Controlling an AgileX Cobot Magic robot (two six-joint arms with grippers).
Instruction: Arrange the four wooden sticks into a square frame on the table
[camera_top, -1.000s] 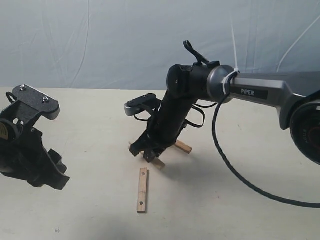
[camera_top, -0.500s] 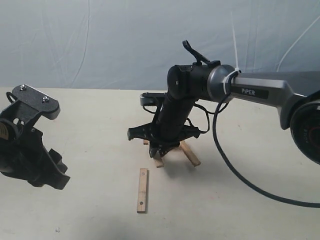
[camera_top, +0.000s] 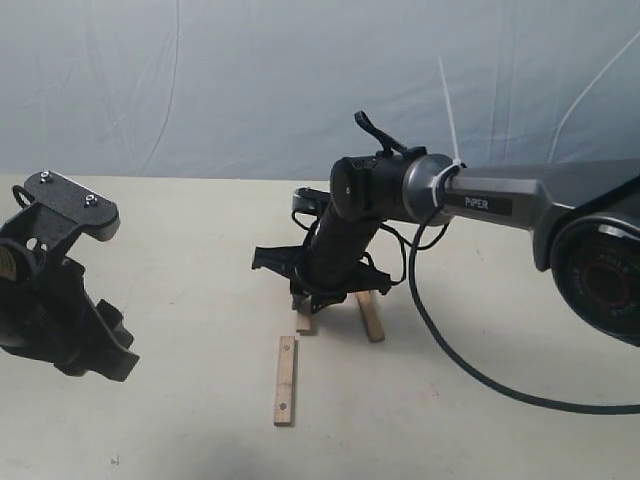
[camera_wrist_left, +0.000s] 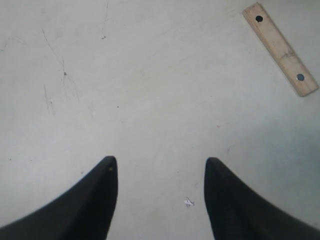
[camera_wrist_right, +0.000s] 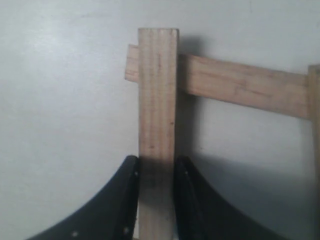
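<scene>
Crosswise, the held stick (camera_wrist_right: 157, 125) laps its far end over the end of a second stick (camera_wrist_right: 240, 85), their long axes at roughly a right angle. A third stick (camera_wrist_right: 315, 150) shows only as a sliver at the edge of the right wrist view. The right gripper (camera_wrist_right: 156, 165) is clamped narrowly on the held stick's sides, low over the middle of the table (camera_top: 480, 420). A loose stick (camera_top: 286, 380) lies flat nearby, apart from the others, its long axis running near to far in the exterior view. The left gripper (camera_wrist_left: 160, 167) hangs partly open, well to the left.

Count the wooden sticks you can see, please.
4: a lone stick on the table; a gripped stick in the right pincer, crossing over a crossbar stick; a fourth stick at its far end.
</scene>
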